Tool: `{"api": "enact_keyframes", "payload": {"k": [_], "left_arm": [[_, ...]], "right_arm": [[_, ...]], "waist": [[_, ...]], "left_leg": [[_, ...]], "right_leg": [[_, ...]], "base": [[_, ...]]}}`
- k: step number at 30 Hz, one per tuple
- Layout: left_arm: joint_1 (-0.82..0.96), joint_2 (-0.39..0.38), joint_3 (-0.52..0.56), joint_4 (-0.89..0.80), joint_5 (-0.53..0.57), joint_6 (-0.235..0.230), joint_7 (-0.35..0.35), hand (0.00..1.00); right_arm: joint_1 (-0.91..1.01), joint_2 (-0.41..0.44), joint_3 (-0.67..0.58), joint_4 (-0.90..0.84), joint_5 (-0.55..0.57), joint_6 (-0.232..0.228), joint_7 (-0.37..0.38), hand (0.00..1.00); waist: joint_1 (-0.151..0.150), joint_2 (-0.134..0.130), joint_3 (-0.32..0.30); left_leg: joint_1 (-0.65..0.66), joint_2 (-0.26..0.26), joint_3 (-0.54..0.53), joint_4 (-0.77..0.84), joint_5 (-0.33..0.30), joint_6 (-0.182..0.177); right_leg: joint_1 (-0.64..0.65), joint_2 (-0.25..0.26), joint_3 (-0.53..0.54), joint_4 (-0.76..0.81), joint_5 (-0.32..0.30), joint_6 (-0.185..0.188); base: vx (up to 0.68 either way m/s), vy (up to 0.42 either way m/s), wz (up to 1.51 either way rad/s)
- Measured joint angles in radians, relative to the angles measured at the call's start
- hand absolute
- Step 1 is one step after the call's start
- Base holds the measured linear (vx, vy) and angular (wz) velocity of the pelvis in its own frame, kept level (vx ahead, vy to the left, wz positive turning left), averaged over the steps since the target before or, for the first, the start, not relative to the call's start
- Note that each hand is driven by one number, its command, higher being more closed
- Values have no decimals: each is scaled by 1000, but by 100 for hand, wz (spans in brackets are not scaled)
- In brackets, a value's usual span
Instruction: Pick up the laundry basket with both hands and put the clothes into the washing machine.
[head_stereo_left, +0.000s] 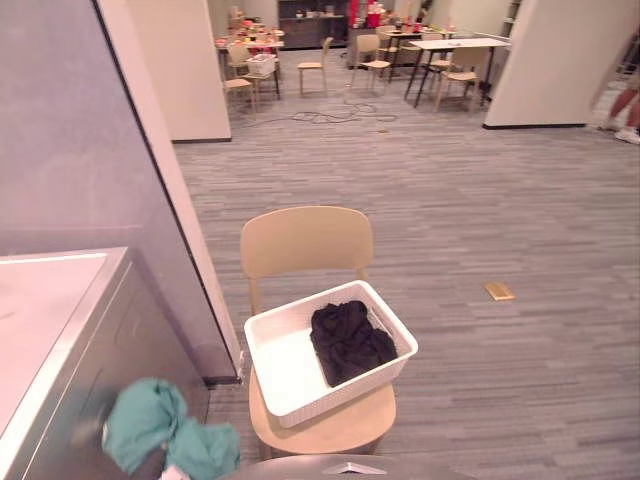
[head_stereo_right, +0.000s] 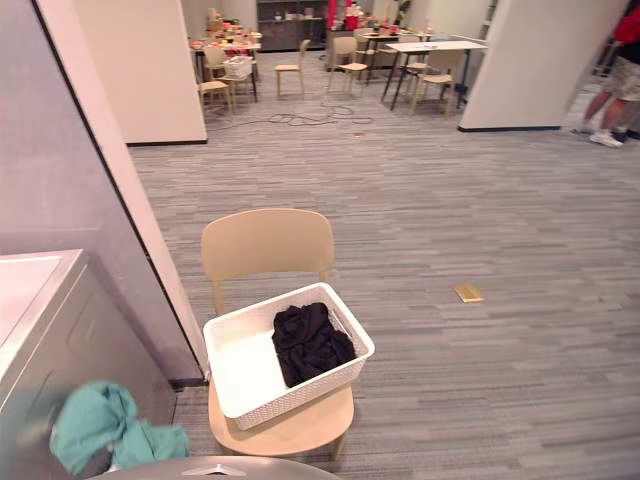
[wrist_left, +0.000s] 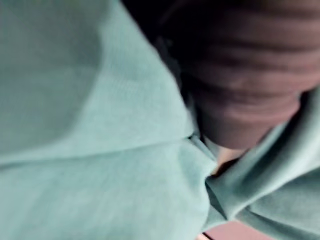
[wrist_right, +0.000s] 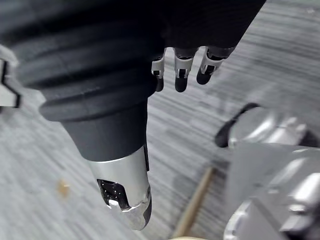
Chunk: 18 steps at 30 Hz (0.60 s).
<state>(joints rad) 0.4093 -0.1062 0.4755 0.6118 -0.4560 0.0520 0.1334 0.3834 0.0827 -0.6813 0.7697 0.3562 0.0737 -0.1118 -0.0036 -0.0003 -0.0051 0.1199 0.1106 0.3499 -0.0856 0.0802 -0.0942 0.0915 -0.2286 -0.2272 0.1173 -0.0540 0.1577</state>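
Laundry basket (head_stereo_left: 285, 372), white, sits on the seat of the pale chair (head_stereo_left: 305, 240), with black clothes (head_stereo_left: 348, 340) heaped in its right half. Left of the chair, a teal garment (head_stereo_left: 160, 425) hangs against the washing machine (head_stereo_left: 60, 330) and is gripped in the left hand (wrist_left: 245, 100), its fingers mostly closed. The right hand (wrist_right: 125, 75) hangs above the floor (head_stereo_left: 480, 200), fingers loose and empty.

Both head eyes look down from just this side of the chair (head_stereo_left: 305, 245), facing over it and across the floor (head_stereo_left: 480, 200) to the far tables (head_stereo_right: 432, 46). They share nearly everything: the chair, the basket (head_stereo_left: 350, 385) on it, the washer (head_stereo_left: 40, 310) left of the chair, the teal cloth (head_stereo_right: 95, 425). The right eye sits a touch rightward. The left wrist camera is jammed against that cloth. The right wrist camera peers along the right hand (wrist_right: 181, 80), down at floor.
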Motion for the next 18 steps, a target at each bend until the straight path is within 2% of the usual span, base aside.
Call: {"api": "enact_keyframes", "payload": {"k": [4, 8, 9, 11, 13, 14, 15, 16, 17, 18], "left_arm": [[-29, 6, 122, 187, 46, 6, -7, 100], [-60, 10, 227, 290, 91, 8, -15, 100], [-85, 10, 255, 307, 108, 8, -16, 100], [-130, 11, 268, 314, 117, 8, -27, 100], [-172, 14, 270, 316, 122, 7, -33, 100], [-202, 14, 270, 320, 130, 7, -33, 100], [-229, 9, 271, 322, 139, 7, -33, 100], [-250, 12, 268, 325, 143, 7, -32, 100], [-283, 18, 265, 338, 145, 13, -33, 100], [-282, 17, 265, 346, 145, 13, -33, 100]], "right_arm": [[-24, 1, -34, 81, -8, 0, 1, 0], [-111, -6, -8, 136, -56, -4, 5, 0], [-149, -11, 32, 151, -83, -4, 11, 0], [-184, -49, 98, 150, -118, -6, 22, 0], [-225, -79, 143, 150, -128, -10, 22, 0], [-256, -97, 164, 149, -128, -10, 22, 0], [-275, -110, 167, 147, -128, -11, 22, 0], [-296, -105, 160, 148, -128, -15, 23, 0], [-327, -100, 161, 145, -129, -24, 21, 0], [-330, -101, 159, 139, -129, -28, 22, 0]], "waist": [[9, -17, 5], [24, -26, 33], [32, -24, 64], [33, -14, 102], [36, -5, 112], [36, 11, 126], [35, 40, 141], [34, 25, 163], [41, 8, 190], [43, 3, 194]], "left_leg": [[3, -10, -51, 0, 0, 1], [-3, 12, -50, 14, 7, -8], [-36, 31, -54, 72, 3, -14], [-107, 45, -82, 139, -2, -14], [-187, 46, -118, 140, 34, -14], [-229, 41, -158, 131, 73, -13], [-229, 48, -207, 49, 125, -10], [-246, 51, -172, 84, 96, 31], [-352, 69, -88, 423, -31, 107], [-372, 88, -72, 576, -79, 108]], "right_leg": [[32, -9, -41, 17, -29, -2], [7, 4, -33, 64, -47, -24], [-13, 8, -33, 104, -62, -29], [-74, 8, -41, 186, -98, -42], [-173, -1, -65, 279, -132, -50], [-224, -10, -92, 344, -154, -57], [-238, -13, -145, 351, -157, -84], [-239, -42, -175, 361, -156, -94], [-251, -95, -189, 387, -157, -98], [-245, -106, -196, 384, -152, -101]], "base": [[33, -11, 42], [9, -29, -1], [-25, -78, 0], [-92, -107, 25], [-79, -100, 50], [-95, -156, 89], [-86, -136, 99], [-105, -100, 97], [-58, -22, 59], [-134, -66, 40]]}}
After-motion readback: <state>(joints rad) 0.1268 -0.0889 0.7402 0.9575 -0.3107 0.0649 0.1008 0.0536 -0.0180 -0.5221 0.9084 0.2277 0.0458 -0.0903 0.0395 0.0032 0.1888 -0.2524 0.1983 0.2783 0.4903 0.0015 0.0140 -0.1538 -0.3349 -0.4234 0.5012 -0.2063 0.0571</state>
